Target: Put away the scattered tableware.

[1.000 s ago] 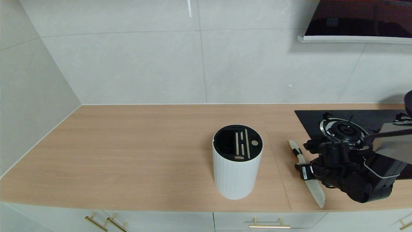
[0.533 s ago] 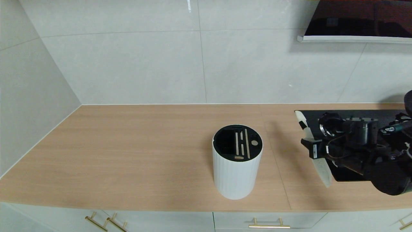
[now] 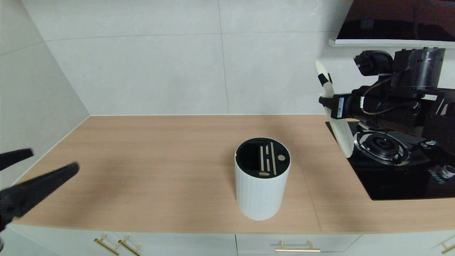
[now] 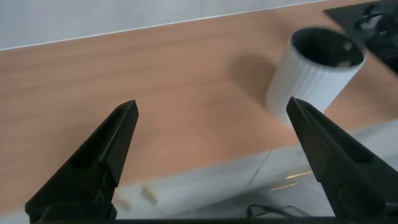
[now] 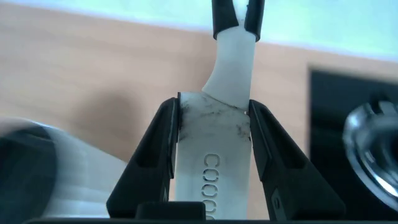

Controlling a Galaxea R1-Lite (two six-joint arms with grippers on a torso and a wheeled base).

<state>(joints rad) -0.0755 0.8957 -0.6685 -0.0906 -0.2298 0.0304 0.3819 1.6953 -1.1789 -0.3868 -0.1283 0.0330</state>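
I'm gripping the white knife [image 3: 341, 137] tight in the right gripper [image 3: 330, 106], blade down, airborne by the stove [image 3: 391, 181] edge, right of the slotted holder [image 3: 262, 193]. Left gripper [image 3: 53, 160] is hanging spread open, empty. Pickup done; slotting it in is remaining.

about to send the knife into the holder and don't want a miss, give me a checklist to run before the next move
1. Grip: ok. The right gripper is shut on the knife where handle meets blade.
2. Knife off the counter: ok. It hangs blade down in the air by the hob edge.
3. Knife above the holder: not ok. It is off to the holder's right.
4. Holder upright, slots uncovered: ok.
5. Blade fits a slot: cannot tell.
6. Left gripper out of the way: ok. It is open at the counter's left end, far from the holder.
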